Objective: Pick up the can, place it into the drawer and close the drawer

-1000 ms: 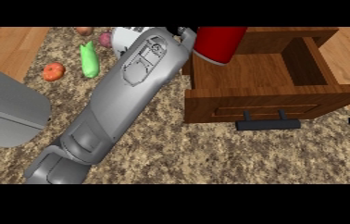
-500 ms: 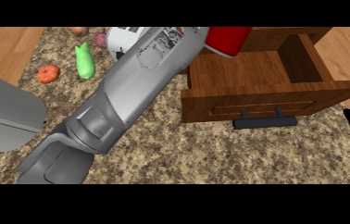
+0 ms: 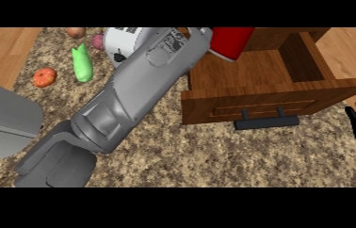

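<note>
Red can (image 3: 233, 42) shows in the head view at the end of the left forearm (image 3: 139, 95). It sits at the back left corner of the open wooden drawer (image 3: 264, 76) and does not look set down inside yet. The left robot hand is hidden, so I cannot tell its grip. Lowering the can, letting go and shutting the drawer seem left to do.

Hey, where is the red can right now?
The red can is at the top of the head view, right of centre, beside the end of the left forearm and over the back left corner of the open drawer.
</note>
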